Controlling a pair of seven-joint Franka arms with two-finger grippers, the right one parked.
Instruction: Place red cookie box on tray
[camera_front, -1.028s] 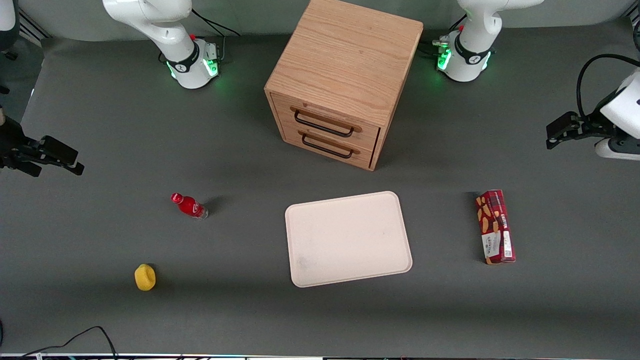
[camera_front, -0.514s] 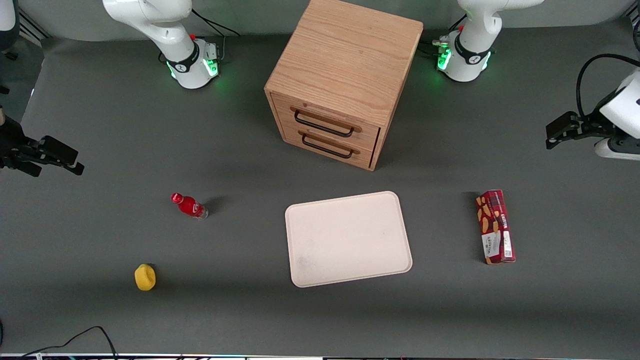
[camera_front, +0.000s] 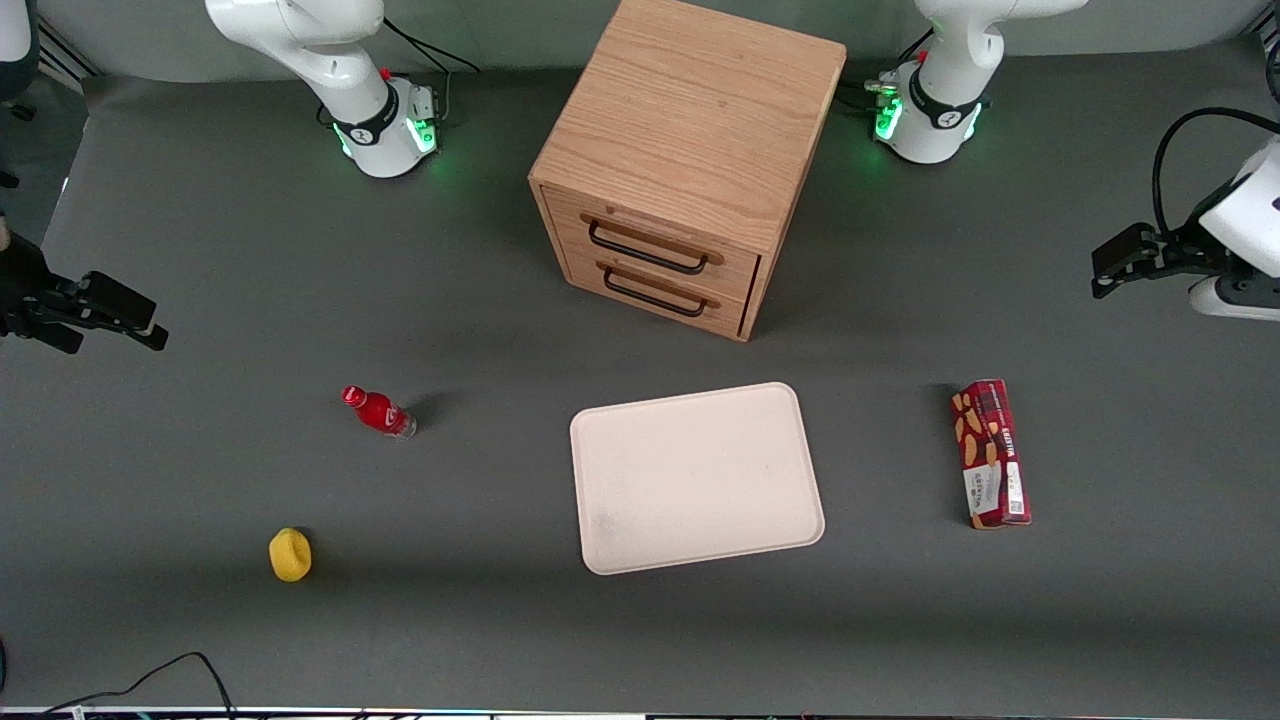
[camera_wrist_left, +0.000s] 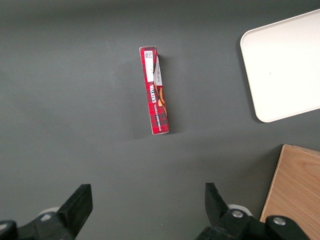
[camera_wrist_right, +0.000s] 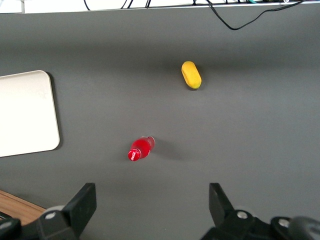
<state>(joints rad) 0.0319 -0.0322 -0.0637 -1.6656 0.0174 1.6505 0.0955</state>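
A flat cream-white rectangular tray (camera_front: 697, 477) lies bare near the long narrow dark-red plaid cookie box (camera_front: 991, 453), which rests on the grey table toward the working arm's end. The black two-finger gripper (camera_wrist_left: 145, 210) hangs high above the box, fingers spread wide. A descent skewed off the box's narrow width could topple or nudge it away.

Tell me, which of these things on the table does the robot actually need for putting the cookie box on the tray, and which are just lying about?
Needed:
- red cookie box, lying on the table beside the tray
- tray, nothing on it
- gripper, open, high above the table, farther from the front camera than the box

Lying about:
- wooden drawer cabinet
- small red bottle
- yellow object
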